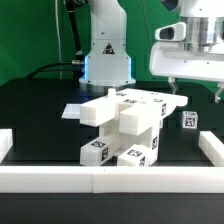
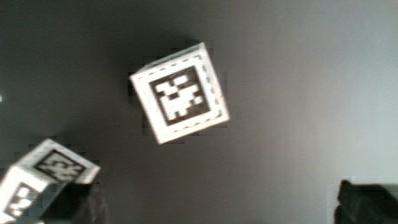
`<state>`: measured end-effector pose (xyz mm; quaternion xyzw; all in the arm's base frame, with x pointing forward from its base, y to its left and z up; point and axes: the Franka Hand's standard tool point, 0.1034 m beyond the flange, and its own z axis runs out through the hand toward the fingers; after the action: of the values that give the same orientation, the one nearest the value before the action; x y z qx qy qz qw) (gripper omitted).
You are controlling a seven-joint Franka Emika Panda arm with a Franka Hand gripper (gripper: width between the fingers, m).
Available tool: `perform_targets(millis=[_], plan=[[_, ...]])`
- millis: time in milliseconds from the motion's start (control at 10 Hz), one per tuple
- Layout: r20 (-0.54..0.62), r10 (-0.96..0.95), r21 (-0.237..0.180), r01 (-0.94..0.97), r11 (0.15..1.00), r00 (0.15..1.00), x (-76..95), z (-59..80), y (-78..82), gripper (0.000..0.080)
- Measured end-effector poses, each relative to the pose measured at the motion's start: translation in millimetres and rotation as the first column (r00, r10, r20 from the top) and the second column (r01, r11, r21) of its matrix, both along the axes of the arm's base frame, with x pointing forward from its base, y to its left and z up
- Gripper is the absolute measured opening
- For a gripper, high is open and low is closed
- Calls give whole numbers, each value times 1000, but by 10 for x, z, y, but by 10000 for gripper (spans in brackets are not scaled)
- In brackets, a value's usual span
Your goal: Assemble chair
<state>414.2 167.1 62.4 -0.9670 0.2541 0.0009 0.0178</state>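
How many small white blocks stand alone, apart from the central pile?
1: the small block at the exterior view's right, below the gripper. Others may hide behind the pile.

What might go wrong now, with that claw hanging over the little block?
The open gripper hangs above the small block. In the wrist view the block lies askew, so the grip may land crooked and twist it. The half-built chair stands close beside the block, so the wide-open gripper might nudge it on the way down.
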Motion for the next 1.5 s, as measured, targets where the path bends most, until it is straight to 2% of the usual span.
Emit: perform_targets(millis=[100, 300, 400, 700, 900, 1500], plan=[[7, 64, -2, -64, 998, 998, -15, -34, 50, 649], [39, 158, -14, -158, 987, 987, 34, -94, 23, 649], [44, 184, -22, -183, 983, 982, 50, -138, -29, 649], [49, 194, -26, -193, 981, 980, 46, -152, -27, 649], [66, 224, -46, -222, 974, 972, -23, -273, -52, 649], [47, 264, -64, -261, 963, 963, -173, -486, 35, 649]])
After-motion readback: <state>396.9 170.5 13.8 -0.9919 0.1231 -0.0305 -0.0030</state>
